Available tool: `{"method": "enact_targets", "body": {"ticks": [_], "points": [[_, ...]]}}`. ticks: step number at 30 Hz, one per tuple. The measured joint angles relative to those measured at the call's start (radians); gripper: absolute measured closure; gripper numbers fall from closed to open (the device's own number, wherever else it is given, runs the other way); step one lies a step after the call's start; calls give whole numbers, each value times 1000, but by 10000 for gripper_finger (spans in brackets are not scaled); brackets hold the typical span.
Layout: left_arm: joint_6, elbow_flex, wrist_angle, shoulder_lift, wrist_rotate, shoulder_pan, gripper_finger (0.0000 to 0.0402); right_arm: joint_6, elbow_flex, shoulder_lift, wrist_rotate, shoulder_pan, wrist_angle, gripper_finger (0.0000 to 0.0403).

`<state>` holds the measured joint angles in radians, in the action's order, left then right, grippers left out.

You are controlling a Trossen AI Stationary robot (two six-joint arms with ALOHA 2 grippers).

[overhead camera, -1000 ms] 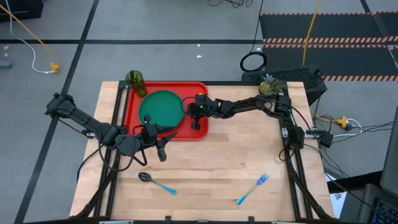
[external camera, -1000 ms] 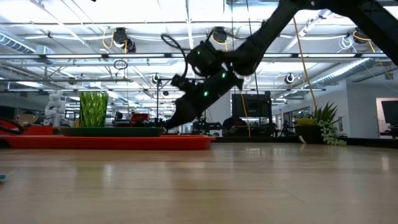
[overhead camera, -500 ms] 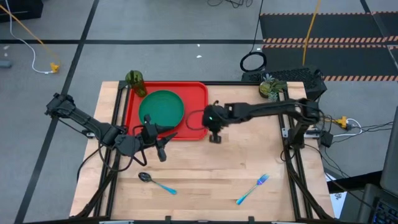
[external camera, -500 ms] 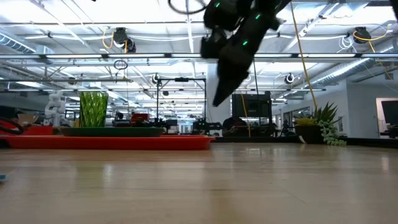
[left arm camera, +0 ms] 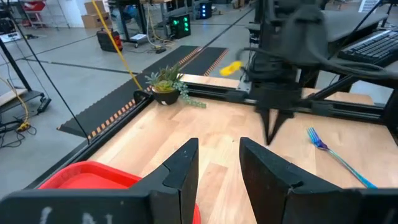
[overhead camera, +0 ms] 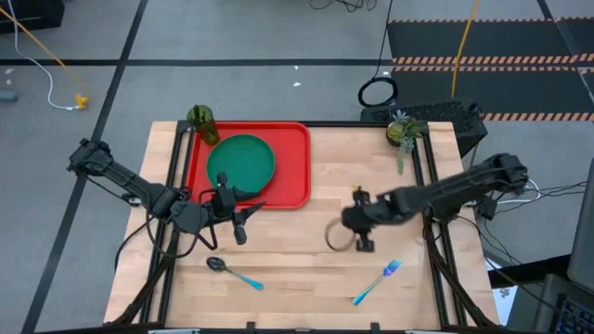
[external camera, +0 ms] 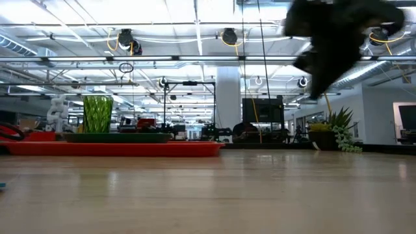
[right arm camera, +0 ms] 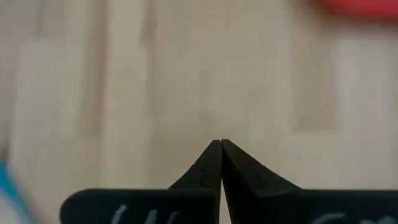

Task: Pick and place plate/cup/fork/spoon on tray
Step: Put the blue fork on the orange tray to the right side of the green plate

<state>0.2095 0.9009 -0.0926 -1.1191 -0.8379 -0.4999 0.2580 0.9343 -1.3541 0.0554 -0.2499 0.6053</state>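
Now that the right hand (overhead camera: 364, 243) has swung from the tray (overhead camera: 295, 163) to near the fork (overhead camera: 376, 282), closed and empty, fork pickup looks next; left hand (overhead camera: 243, 221) waits part-open.

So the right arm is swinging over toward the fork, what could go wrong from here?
1. The right pincer is shut; unless it opens, it may only push the fork.
2. The fork lies flat on the table near its front edge and could slide off.
3. The left pincer hangs beside the tray, possibly crowding the drop-off.
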Motion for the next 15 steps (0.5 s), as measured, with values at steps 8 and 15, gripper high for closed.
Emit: {"method": "enact_targets", "body": {"ticks": [8,15], "points": [[2,0,-1,0,1,0,282,146,-64,37,-8,-226,56,400],[0,0,-1,0,2,0,282,254,-64,37,-8,-397,57,363]]}}
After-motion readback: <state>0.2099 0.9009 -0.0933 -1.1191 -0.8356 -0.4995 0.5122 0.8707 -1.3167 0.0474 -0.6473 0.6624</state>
